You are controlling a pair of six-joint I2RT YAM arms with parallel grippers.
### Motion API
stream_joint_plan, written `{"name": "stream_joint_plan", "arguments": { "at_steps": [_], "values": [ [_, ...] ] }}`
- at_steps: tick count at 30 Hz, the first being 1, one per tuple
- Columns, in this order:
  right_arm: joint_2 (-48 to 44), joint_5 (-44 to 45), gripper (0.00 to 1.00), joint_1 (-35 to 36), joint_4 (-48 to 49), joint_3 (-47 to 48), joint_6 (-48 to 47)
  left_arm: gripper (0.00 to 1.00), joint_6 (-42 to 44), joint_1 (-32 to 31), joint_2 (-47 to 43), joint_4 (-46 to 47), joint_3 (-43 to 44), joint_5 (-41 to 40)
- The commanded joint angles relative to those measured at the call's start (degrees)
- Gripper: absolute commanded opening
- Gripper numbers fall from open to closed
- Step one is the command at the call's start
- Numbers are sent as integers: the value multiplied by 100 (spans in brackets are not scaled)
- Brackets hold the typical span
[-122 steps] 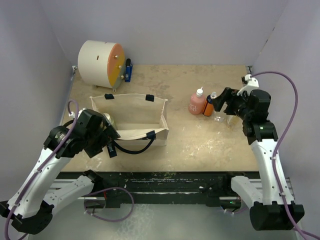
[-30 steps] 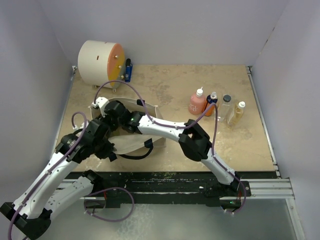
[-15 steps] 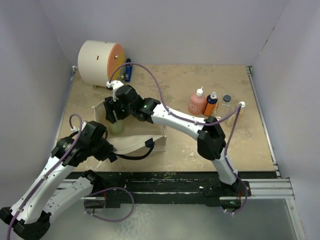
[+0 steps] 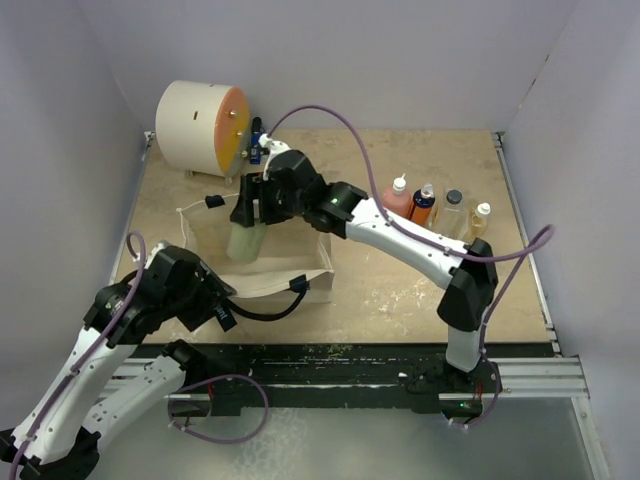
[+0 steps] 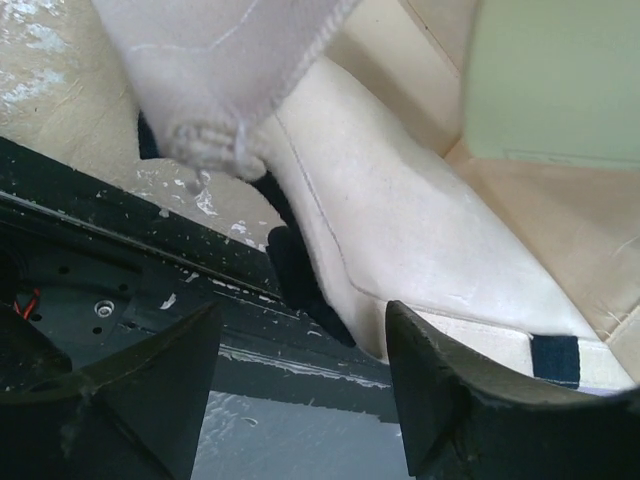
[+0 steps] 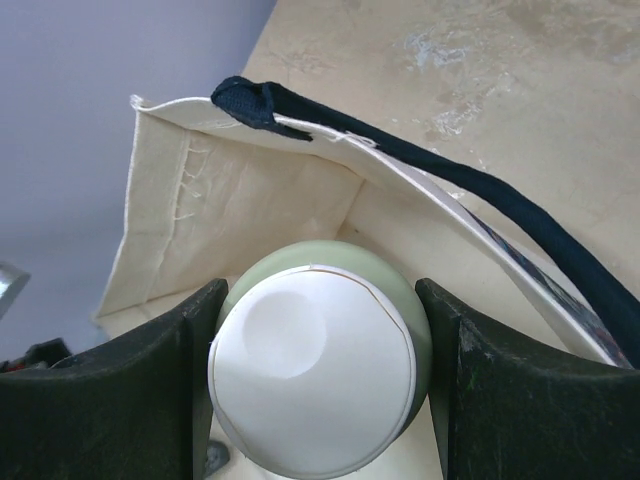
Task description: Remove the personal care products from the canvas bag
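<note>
Item under inspection: olive-green jar (image 4: 244, 240), hanging tilted, its base leaning to the left, over the open mouth of the canvas bag (image 4: 268, 284), toward the bag's far left corner. Whether its base has cleared the rim cannot be told from any view. The right gripper (image 4: 248, 212) is clamped on it, one finger pressed to each side of the upper body just under the flat white top, and the jar fills nearly the whole span between the fingers. The wall looks like smooth, rigid plastic, so it should bear a firm squeeze without giving. The same smooth, rounded surface offers little purchase, however, and a slip or twist is the likely fault. Fill level is not visible, so weight is judged moderate at most. The present hold, high on the widest part and square across it, is judged the correct place. The bag itself is soft and its walls sag, and its dark strap (image 6: 500, 200) runs close beside the jar, so the rim or strap could snag the base. The left gripper (image 5: 302, 320) stands released at the bag's near left corner, holding nothing. Four other bottles (image 4: 437, 210) stand in a row well to the right of the bag.
</note>
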Motion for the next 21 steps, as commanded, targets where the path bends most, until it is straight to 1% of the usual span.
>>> {"name": "stream_joint_plan", "arguments": {
  "at_steps": [1,5,7,9,10,13,15,16,19,20,21],
  "values": [
    [-1057,-364,0,-230,680,-78,684,72,170,0,-172,-171,256,-89],
    [-1631,-413,0,-388,611,-298,777,74,121,6,-320,-250,194,-193],
    [-1932,-392,0,-508,503,-356,795,79,89,4,-328,-275,120,-231],
    [-2223,-379,0,-682,340,-380,783,88,38,0,-280,-308,51,-270],
    [-2381,-363,0,-794,237,-382,760,91,59,0,-243,-284,14,-280],
    [-2779,-142,0,-1091,-231,-232,544,92,49,0,-93,-381,-132,-305],
    [-2982,164,0,-1231,-645,1,281,89,-15,0,-43,-476,-264,-208],
    [-3063,371,0,-1270,-876,122,135,85,-15,0,-56,-501,-331,-141],
    [-3332,1031,0,-1375,-1433,291,-255,63,114,-9,-265,-534,-460,-12],
    [-3426,1248,0,-1397,-1565,231,-370,59,138,-8,-369,-504,-472,-6],
    [-3524,1472,0,-1414,-1682,136,-462,57,101,-7,-465,-497,-481,-14]
  ]
}}
